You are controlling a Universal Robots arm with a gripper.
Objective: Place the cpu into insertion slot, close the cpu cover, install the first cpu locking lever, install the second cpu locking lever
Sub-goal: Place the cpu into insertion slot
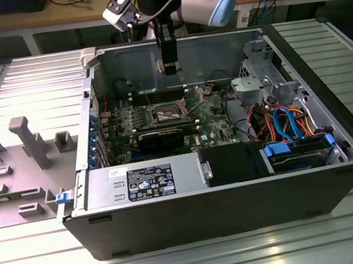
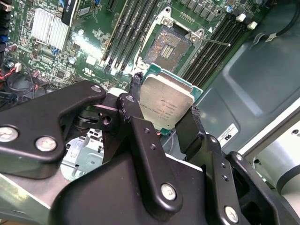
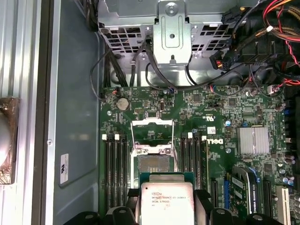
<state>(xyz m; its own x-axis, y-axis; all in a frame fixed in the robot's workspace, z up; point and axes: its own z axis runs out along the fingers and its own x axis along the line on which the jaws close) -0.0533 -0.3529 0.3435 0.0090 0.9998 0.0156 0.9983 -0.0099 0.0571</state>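
My gripper [image 2: 164, 111] is shut on the cpu [image 2: 166, 104], a flat square chip with a silvery top, held by two opposite edges between black fingers [image 2: 191, 125]. In the first wrist view the cpu [image 3: 167, 201] hangs above the green board just short of the insertion slot [image 3: 153, 163], a dark square socket with a metal rim. The cpu cover [image 3: 152, 132], a thin silvery frame, stands swung open on the slot's far side. A thin wire lever [image 2: 214, 42] sticks out beside the insertion slot [image 2: 171, 46]. In the exterior view the gripper [image 1: 170, 67] hovers inside the open case over the slot [image 1: 171, 111].
Black memory slots [image 3: 115, 161] flank the socket on both sides. A metal drive cage [image 1: 260, 80] with orange and blue cables [image 1: 284, 120] fills the case toward the exterior view's right. A power supply [image 1: 144, 181] lies along the front. A grey fixture tray [image 1: 17, 160] sits outside.
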